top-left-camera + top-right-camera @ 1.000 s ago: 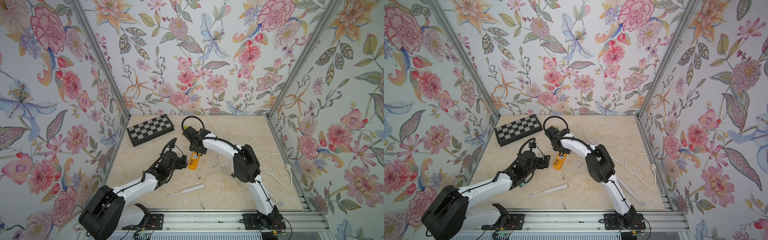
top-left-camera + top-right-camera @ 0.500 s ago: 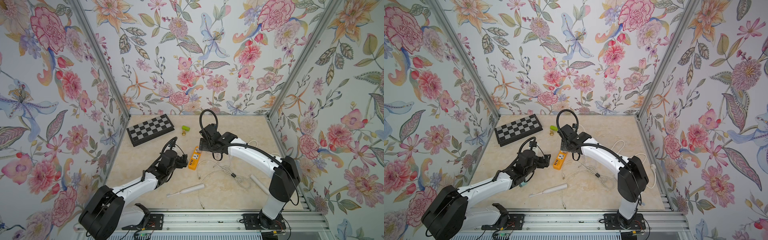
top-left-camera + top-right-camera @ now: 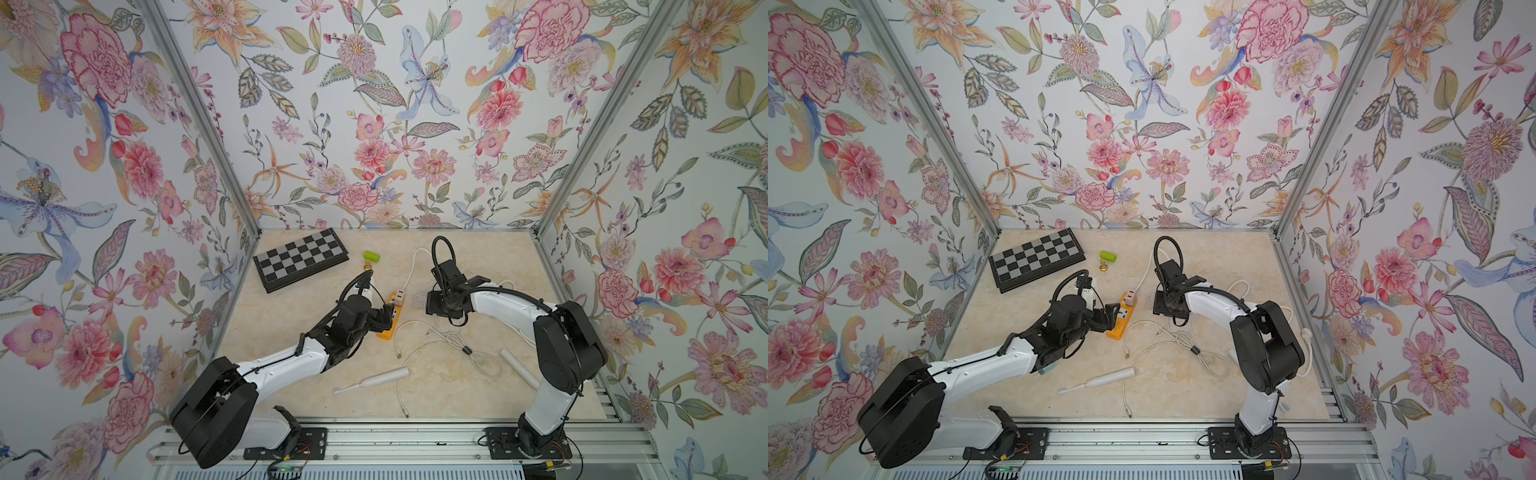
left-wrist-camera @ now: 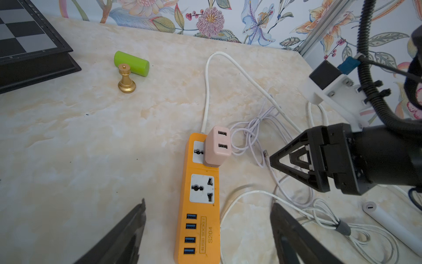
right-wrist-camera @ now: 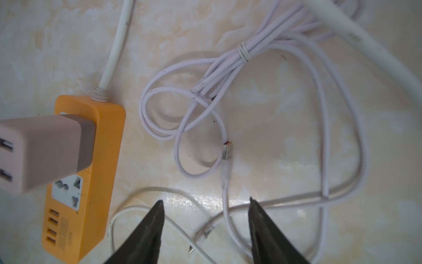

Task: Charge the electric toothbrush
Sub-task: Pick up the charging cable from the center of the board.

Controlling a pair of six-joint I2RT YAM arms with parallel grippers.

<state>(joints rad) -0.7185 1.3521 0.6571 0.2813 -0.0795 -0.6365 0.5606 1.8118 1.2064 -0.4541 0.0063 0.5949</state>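
The white electric toothbrush (image 3: 374, 380) (image 3: 1100, 380) lies flat near the table's front, clear of both arms. The orange power strip (image 3: 388, 320) (image 4: 201, 205) (image 5: 91, 171) carries a pink USB adapter (image 3: 398, 296) (image 4: 217, 146) (image 5: 43, 150) plugged into its far socket. My left gripper (image 3: 384, 313) (image 4: 206, 203) is open, its fingers standing either side of the strip's USB end without touching it. My right gripper (image 3: 434, 309) (image 5: 205, 201) is open and empty, low over a lilac cable whose USB plug (image 5: 227, 150) lies loose just ahead of its fingertips.
A thin white cable (image 3: 436, 345) sprawls between the strip and the toothbrush. A white cylinder (image 3: 519, 368) (image 4: 392, 226) lies at the right front. A chessboard (image 3: 300, 258), a green cylinder (image 3: 371, 256) and a gold chess piece (image 4: 126, 78) sit at the back left.
My right arm has swung rightward over the cables, and its jaws have hardly changed. The left arm has hardly moved.
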